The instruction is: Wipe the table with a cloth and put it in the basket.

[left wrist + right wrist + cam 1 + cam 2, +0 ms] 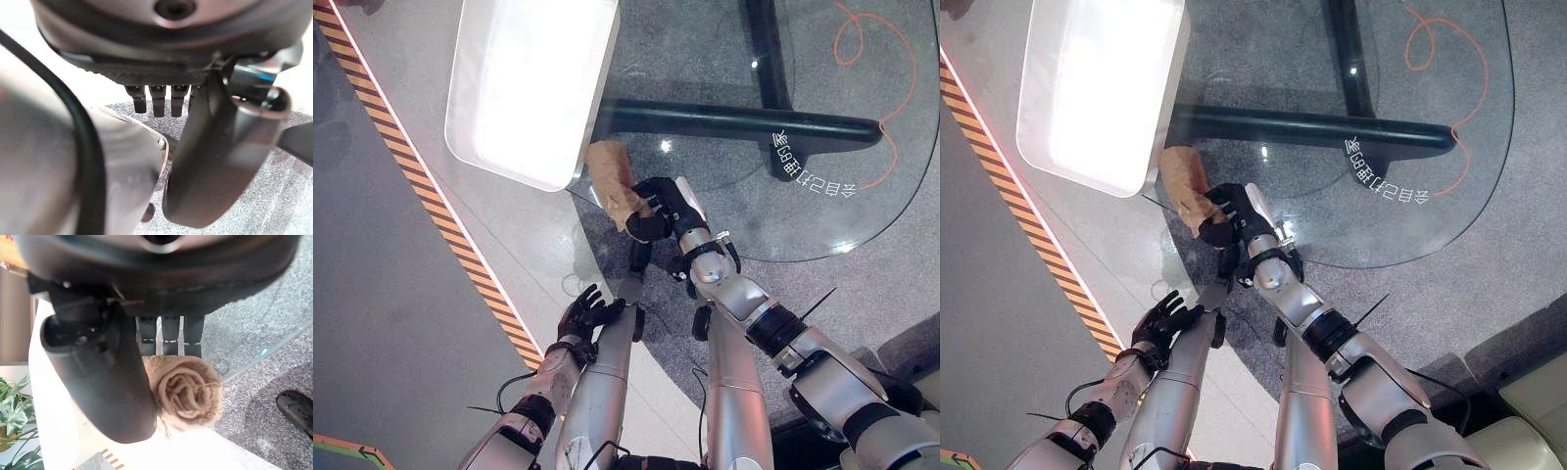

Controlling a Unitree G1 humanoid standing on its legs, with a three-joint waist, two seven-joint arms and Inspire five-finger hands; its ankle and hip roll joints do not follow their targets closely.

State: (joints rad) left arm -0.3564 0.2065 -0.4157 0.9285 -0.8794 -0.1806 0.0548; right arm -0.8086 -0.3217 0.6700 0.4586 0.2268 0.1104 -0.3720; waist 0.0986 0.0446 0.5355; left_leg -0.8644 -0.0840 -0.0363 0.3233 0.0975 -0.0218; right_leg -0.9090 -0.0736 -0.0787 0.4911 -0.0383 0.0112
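1. At the glass table's (822, 225) near edge, beside the basket (533, 88), the right hand (658, 208) has its fingers (170, 335) and thumb (105, 382) curled round the cloth (612, 181), which is rolled into a tight tan cylinder.
2. Position of the cloth: held above the table edge, its far end close to the basket's near corner; whether it touches the glass cannot be told.
3. Left hand (587, 315): hangs low, well apart from the basket, its fingers spread loosely and holding nothing.
4. Step in hand, as judged: carrying the cloth away from the basket, out over the table. Keep the grip firm and move the roll away from the basket, over the glass table.
5. Risk: a short reach may catch the roll on the rim and drop it to the floor.
6. Materials:
   - Cloth: soft, looped terry, spiral-wound at its end.
   - Basket: white, smooth, a rounded rectangular tub with a thick rim.
   - Table: clear glass with a curved edge, on a dark tubular base (744, 122).
   - Floor: grey speckled carpet (901, 284) under the table.
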